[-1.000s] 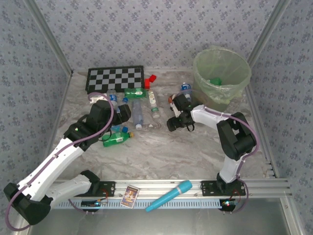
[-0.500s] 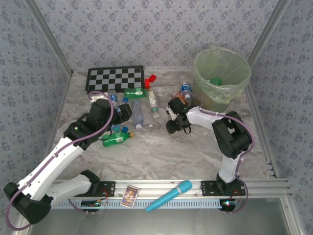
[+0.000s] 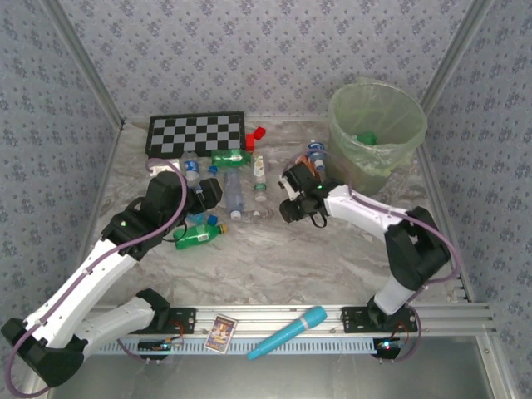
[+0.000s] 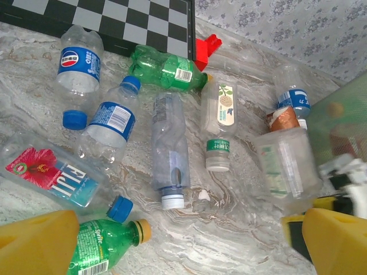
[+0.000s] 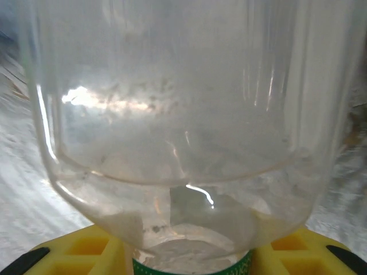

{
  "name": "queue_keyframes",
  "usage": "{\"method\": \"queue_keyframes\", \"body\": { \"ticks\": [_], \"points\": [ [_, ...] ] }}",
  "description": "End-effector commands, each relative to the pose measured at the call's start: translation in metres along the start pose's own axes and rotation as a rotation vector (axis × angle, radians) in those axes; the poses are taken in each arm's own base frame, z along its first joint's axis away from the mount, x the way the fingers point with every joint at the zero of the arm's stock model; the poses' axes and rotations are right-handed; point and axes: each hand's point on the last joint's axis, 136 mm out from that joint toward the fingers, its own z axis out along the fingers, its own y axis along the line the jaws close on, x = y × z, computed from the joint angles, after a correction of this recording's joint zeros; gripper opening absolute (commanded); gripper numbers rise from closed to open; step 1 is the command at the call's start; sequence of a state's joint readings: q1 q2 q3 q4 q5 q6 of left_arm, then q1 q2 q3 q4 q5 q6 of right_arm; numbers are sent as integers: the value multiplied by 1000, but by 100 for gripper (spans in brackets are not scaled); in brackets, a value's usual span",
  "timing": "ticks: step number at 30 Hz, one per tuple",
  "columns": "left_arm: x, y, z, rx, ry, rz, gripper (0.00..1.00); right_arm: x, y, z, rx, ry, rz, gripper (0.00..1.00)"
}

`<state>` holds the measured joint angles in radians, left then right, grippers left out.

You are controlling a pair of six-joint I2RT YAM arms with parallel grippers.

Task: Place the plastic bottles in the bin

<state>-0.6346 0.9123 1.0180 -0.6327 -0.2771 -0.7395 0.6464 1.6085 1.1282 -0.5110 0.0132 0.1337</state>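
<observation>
Left gripper (image 4: 189,238): fingers spread wide, poised above clear and green plastic bottles (image 4: 170,150) lying scattered on grey marbled tabletop (image 4: 241,229). Right gripper (image 3: 293,198): set astride one clear bottle (image 5: 178,114); firm clamp cannot be told. Round translucent yellow-green bin (image 3: 407,143): upright, just right of it.

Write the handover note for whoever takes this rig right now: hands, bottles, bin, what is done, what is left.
Left hand: open, empty, above the loose bottles.
Right hand: shut on a clear plastic bottle, near the large pale yellow-green plastic bin, not over it.
Bottles: about nine lie on the grey marbled table between the black-and-white checkered board and the bin, among them a green Sprite bottle.
Done: something green, probably a bottle, lies in the bin.
Left: drop the held bottle in, then clear the rest.
</observation>
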Motion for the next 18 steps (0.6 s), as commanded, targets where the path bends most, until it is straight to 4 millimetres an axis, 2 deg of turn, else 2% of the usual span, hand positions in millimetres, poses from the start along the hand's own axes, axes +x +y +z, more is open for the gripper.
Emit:
{"method": "queue_keyframes", "body": {
  "ticks": [1,2,5,12,15,18],
  "points": [
    [-2,-1,-1,7,-4,24,100,-24,-4,-43,6,-91,40,39],
    [-2,-2,-1,9,-3,25,100,-39,-5,-60,1,-142,50,39],
    [-1,-2,0,13,-5,23,100,-66,-11,-100,-24,-254,90,38],
    [1,-5,-1,31,-5,4,100,-125,-47,-200,-86,-548,264,36],
    [-1,-10,-2,40,-10,8,100,-142,-67,-232,-134,-636,348,38],
    [-5,-17,-2,48,-11,17,100,-153,-91,-254,-162,-696,443,38]
  ]
}}
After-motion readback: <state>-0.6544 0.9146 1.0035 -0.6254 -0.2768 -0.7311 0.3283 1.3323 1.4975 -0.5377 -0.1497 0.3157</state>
